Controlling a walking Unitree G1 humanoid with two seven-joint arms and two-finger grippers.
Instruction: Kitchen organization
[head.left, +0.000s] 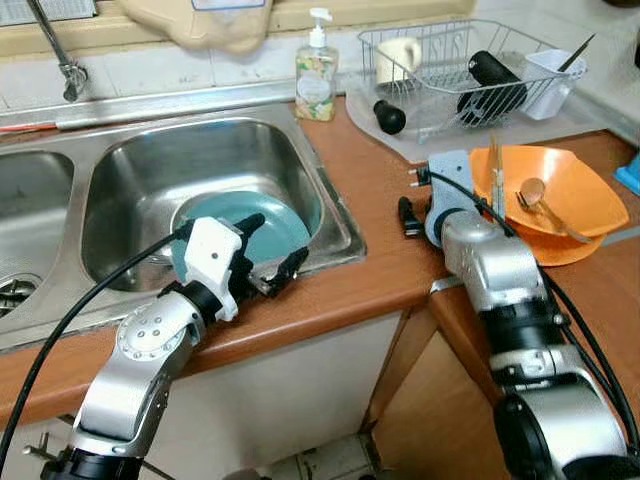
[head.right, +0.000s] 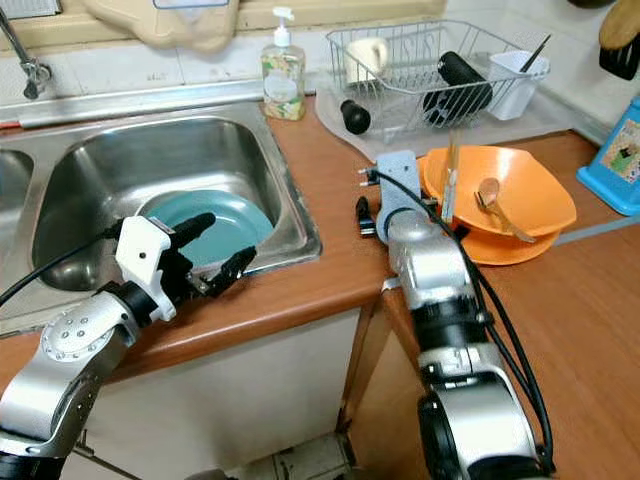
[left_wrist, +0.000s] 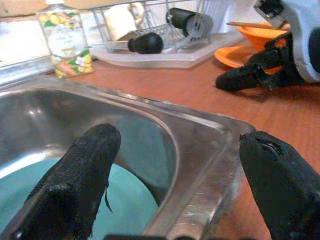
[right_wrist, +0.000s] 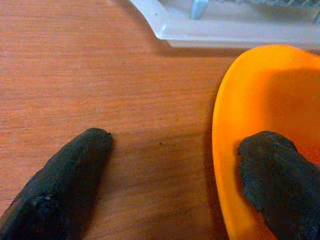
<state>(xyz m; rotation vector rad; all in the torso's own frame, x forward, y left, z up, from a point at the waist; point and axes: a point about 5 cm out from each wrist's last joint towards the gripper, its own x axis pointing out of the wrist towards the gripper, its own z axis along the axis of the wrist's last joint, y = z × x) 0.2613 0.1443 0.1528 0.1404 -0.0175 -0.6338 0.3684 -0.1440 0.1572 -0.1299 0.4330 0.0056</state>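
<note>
At the sink's front rim, the left gripper (head.left: 268, 250) hung open, one finger over the basin and one over the rim.

Its fingers (left_wrist: 75, 185) stood wide apart and touched nothing, with the teal plate (head.left: 290, 222) lying flat on the bottom of the steel sink (head.left: 140, 160) just beyond them. Further right on the wooden counter (head.left: 370, 190), the right gripper (right_wrist: 170, 185) was also spread wide, one fingertip over bare wood and the other over the edge of the orange plate (head.left: 570, 252). An orange bowl (head.left: 590, 190) sat on that plate, holding a spoon (head.left: 545, 208) and chopsticks (head.left: 495, 175). Behind stood a soap bottle (head.left: 317, 75) and a wire dish rack (head.left: 450, 60).
</note>
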